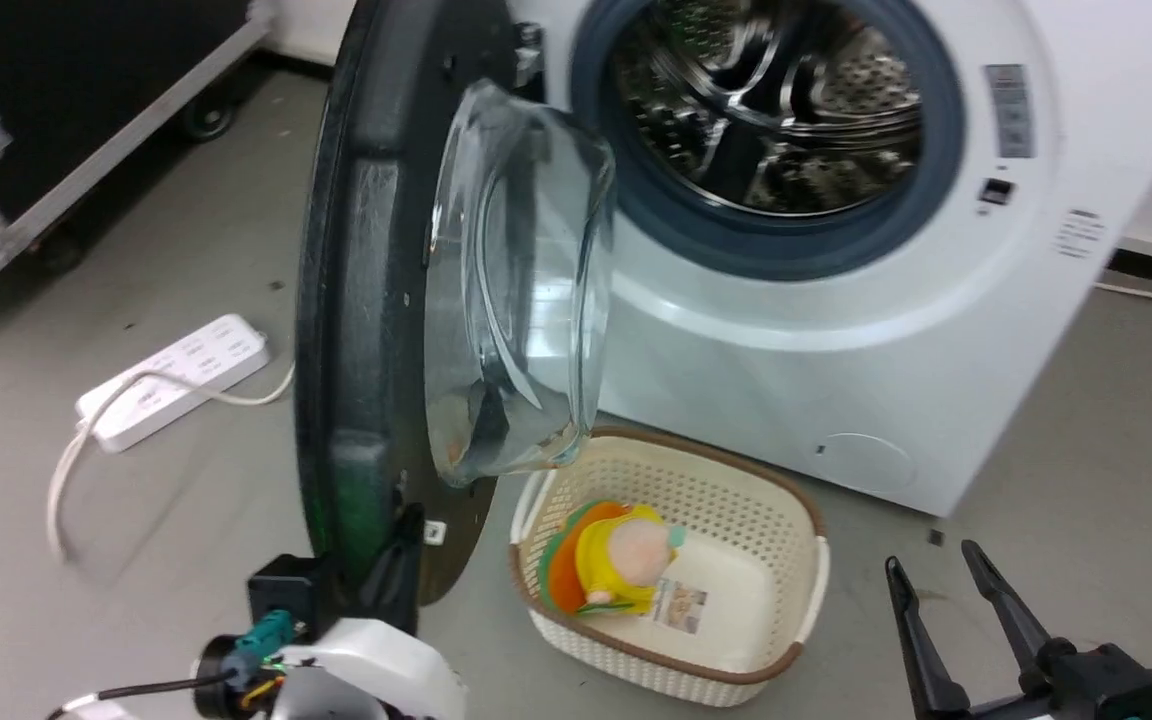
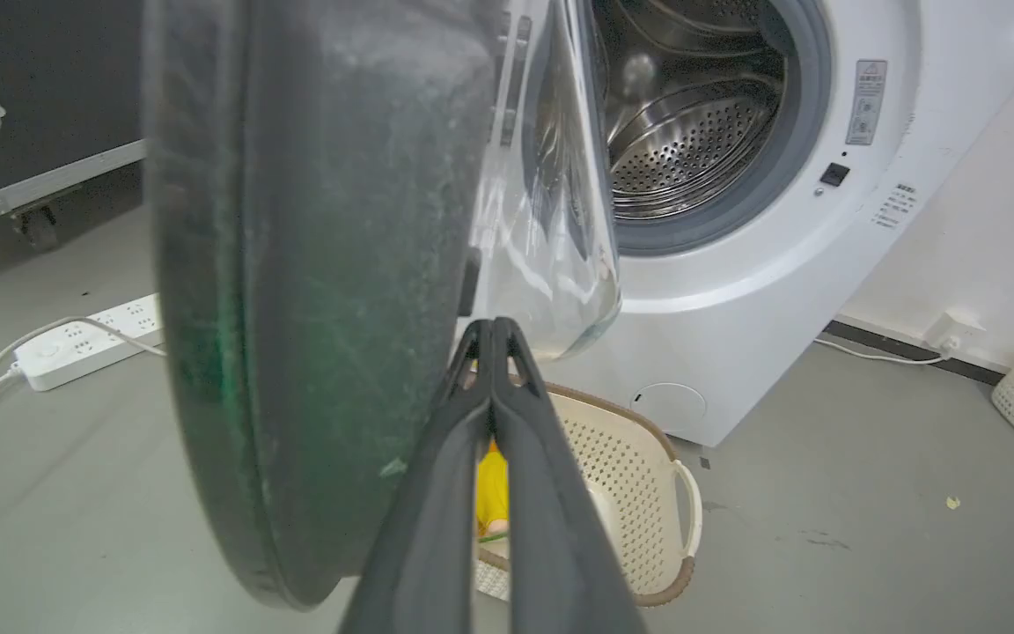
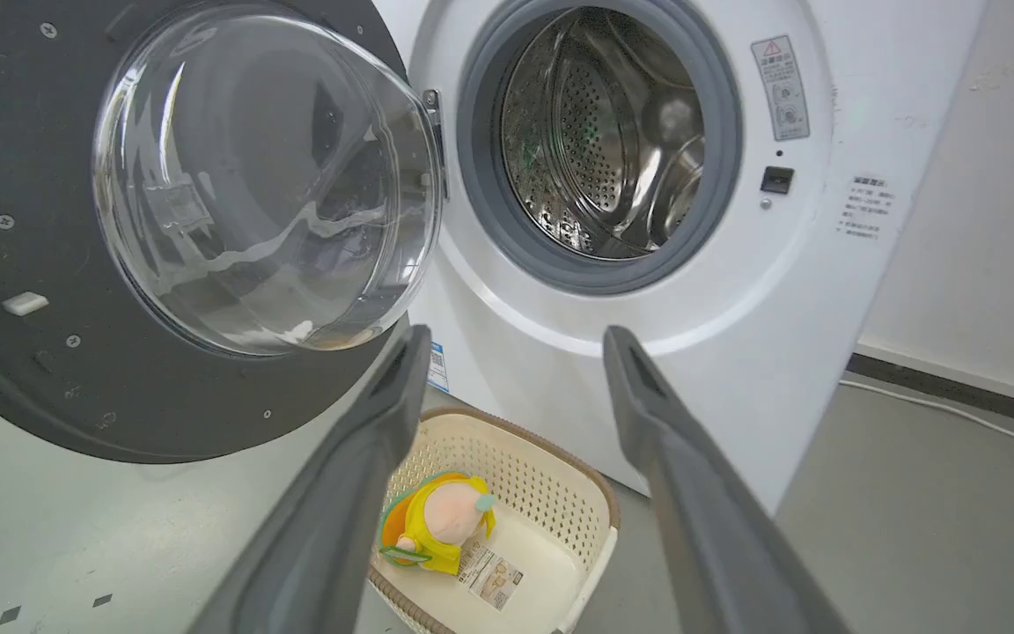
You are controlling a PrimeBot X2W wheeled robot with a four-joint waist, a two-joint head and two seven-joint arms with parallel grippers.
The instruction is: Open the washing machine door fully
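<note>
At 10 o'clock in the head view, washing machine door (image 1: 366,300) swung out nearly edge-on, glass bowl facing the open drum of the washing machine (image 1: 836,330) at 1 o'clock. Rising from 6 o'clock in the left wrist view, left gripper (image 2: 491,328), fingers pressed together on nothing, tips close against the door's inner side. At 5 o'clock in the head view, right gripper (image 1: 933,557), fingers spread wide, empty, well apart from the door. Beneath the bowl, cream basket (image 1: 796,500) with a yellow plush toy (image 1: 621,555).

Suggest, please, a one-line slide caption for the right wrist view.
Right gripper open before the washing machine, its door standing open, a cream basket with a yellow plush toy below.
</note>
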